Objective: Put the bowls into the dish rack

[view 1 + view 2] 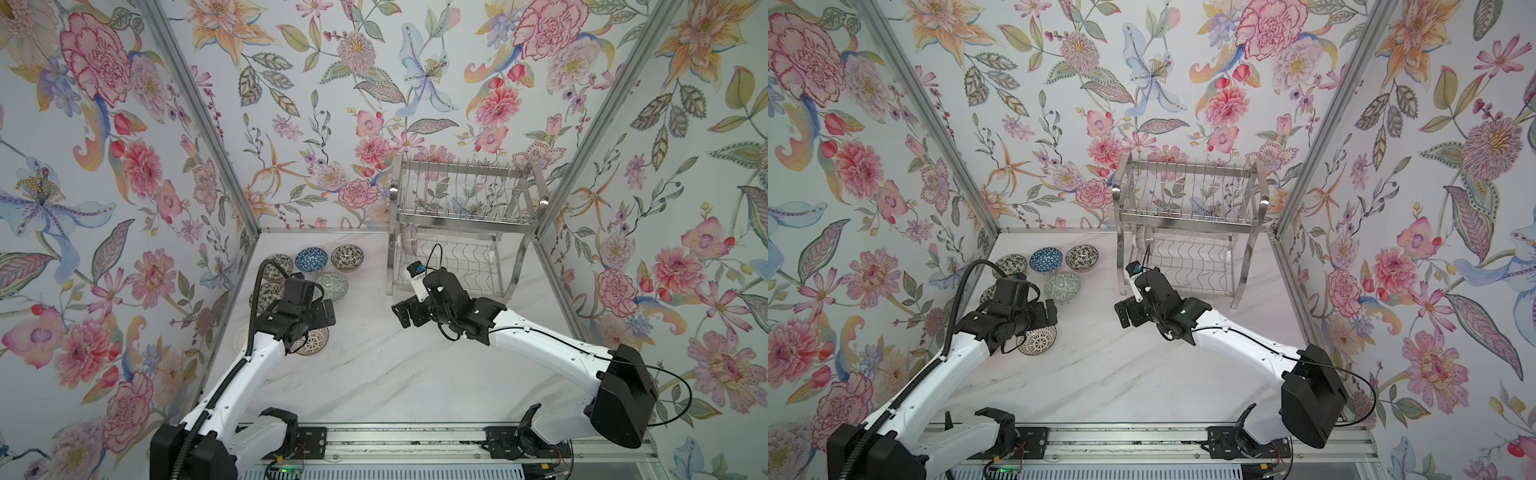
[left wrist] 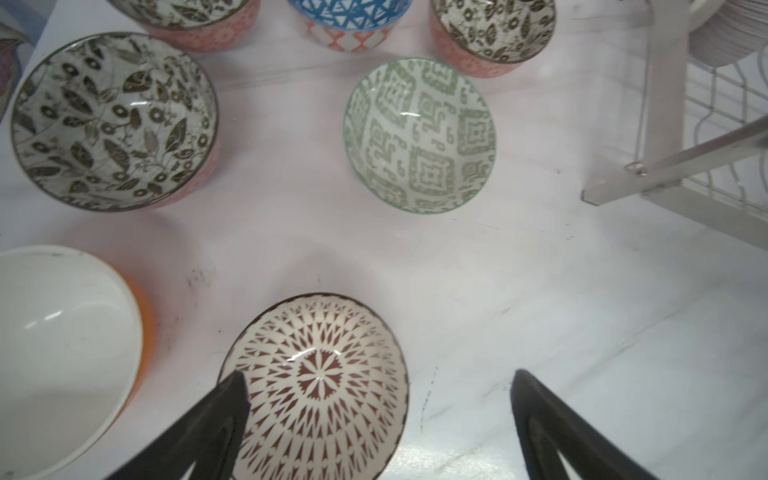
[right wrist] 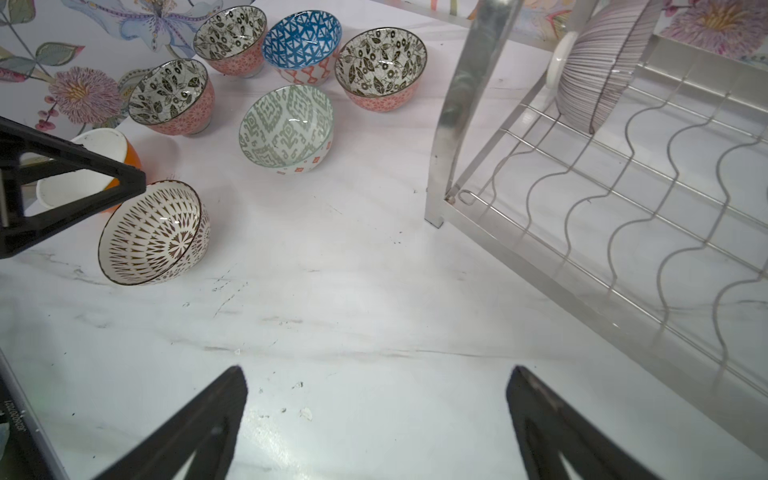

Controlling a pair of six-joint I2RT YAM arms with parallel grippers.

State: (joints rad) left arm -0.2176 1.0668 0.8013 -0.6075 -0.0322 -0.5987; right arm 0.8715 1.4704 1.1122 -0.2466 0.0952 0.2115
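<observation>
At the back right of the surface (image 1: 374,374) stands the rack (image 1: 461,216), close to the flowered wall (image 1: 332,83). One striped bowl (image 3: 598,70) sits on edge at the left end of its lower tier, propped in the wavy wires.

The other seven bowls stand upright on the surface to the left of the rack, near the left wall. The back row is a leaf bowl (image 3: 230,35), the blue bowl (image 3: 302,37) and a second leaf bowl (image 3: 380,62), set close together. In front of them a third leaf bowl (image 3: 170,91) stands by the wall, and the green bowl (image 2: 419,137) stands apart, nearer the rack. Nearest the front are the orange bowl (image 2: 62,357), white inside, and just beside it the starburst bowl (image 2: 316,382).

The left hand (image 2: 378,374) is spread wide and holds nothing. In its wrist view one finger lies over the starburst bowl's rim and the other over bare surface; whether the finger touches the rim I cannot tell. In both top views the left arm hides part of the orange bowl and the third leaf bowl.

The right hand (image 3: 376,368) is also spread wide and empty. It hangs above bare surface in front of the rack's left leg, between the rack and the bowls.
</observation>
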